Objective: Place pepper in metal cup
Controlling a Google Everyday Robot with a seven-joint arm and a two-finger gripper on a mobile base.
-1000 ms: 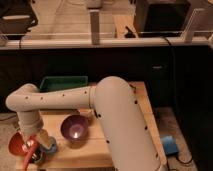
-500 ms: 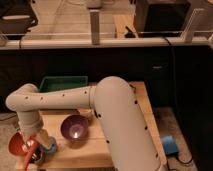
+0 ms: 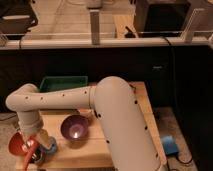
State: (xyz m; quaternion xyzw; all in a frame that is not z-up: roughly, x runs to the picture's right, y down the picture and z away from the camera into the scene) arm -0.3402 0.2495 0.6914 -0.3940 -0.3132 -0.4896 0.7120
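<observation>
My gripper point(image 3: 34, 146) hangs at the end of the beige arm, low over the front left corner of the wooden table point(image 3: 95, 150). A thin red-orange pepper point(image 3: 30, 151) shows right under it, slanting down. The small shiny metal cup point(image 3: 38, 160) sits just below, at the table's front edge, and the pepper's lower end runs down past its left side. A light blue cup point(image 3: 50, 146) stands just right of the gripper.
A round orange-red bowl point(image 3: 16, 144) sits left of the gripper. A purple bowl point(image 3: 75, 128) is at mid table. A green tray point(image 3: 62, 83) is at the back. My thick arm covers the table's right half. A blue object point(image 3: 170, 145) lies on the floor to the right.
</observation>
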